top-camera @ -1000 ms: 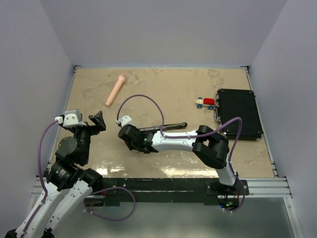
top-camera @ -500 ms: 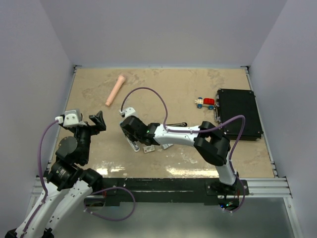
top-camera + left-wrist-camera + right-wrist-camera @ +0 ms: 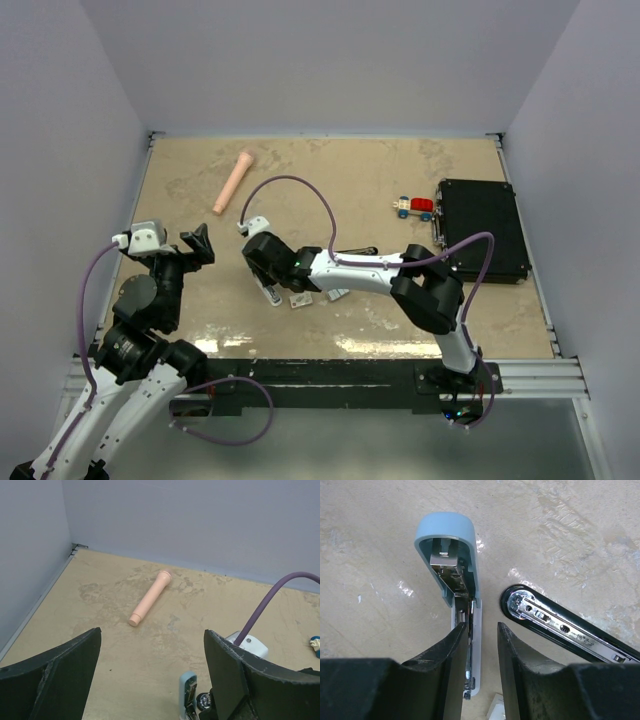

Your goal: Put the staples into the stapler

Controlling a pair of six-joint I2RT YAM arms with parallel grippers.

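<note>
Right gripper (image 3: 481, 626) is half-closed, its matte black fingers straddling the pale-blue plastic stapler (image 3: 447, 545) without clamping it. The stapler lies open at centre frame, steel channel gleaming. The tiny white staples box (image 3: 298, 300) sits just right of it. Left gripper (image 3: 151, 632) gapes wide, empty.

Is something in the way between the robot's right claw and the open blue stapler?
Nothing visible is in the way. The right gripper hangs right over the open blue stapler, and the stapler's near end reaches in between its fingers. The black stapler lies beside the blue one, apart from it and off the gripper's path.
</note>
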